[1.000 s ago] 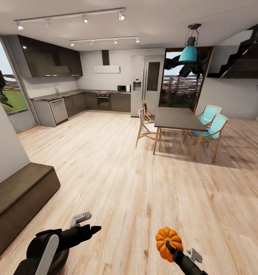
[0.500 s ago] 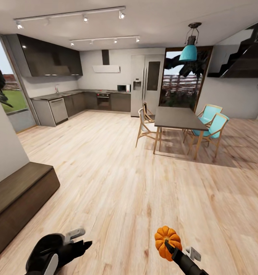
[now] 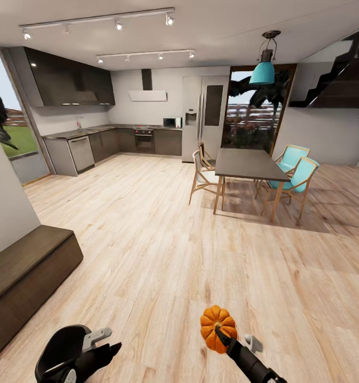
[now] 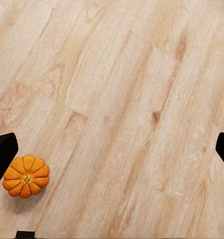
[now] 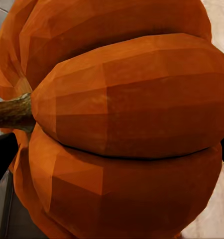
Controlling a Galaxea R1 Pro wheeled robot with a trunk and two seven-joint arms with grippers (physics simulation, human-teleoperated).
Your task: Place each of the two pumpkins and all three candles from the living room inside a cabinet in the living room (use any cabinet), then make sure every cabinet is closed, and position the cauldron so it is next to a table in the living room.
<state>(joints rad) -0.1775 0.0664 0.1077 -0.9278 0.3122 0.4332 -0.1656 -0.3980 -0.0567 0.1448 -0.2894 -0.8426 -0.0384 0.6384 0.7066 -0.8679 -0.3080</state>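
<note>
— What is different now?
— The right hand [image 3: 220, 334] with its pumpkin [image 3: 217, 321] sits further left and a little higher in the head view than a second ago.
— And the left?
— The left hand [image 3: 111, 351] is pulled back, lower and nearer the robot.

Count's on: one pumpkin [image 3: 214, 322] up in the head view, a second pumpkin [image 4: 26, 177] on the floor in the left wrist view, so that's two. Two pincers, the left pincer [image 3: 113, 348] and the right pincer [image 3: 219, 333]. One long dark cabinet [image 3: 25, 271]. One dining table [image 3: 245, 165] with four chairs: two teal chairs [image 3: 301, 178], two pale wooden chairs [image 3: 203, 178]. One teal pendant lamp [image 3: 263, 74], two ceiling light rails [image 3: 94, 22].
</note>
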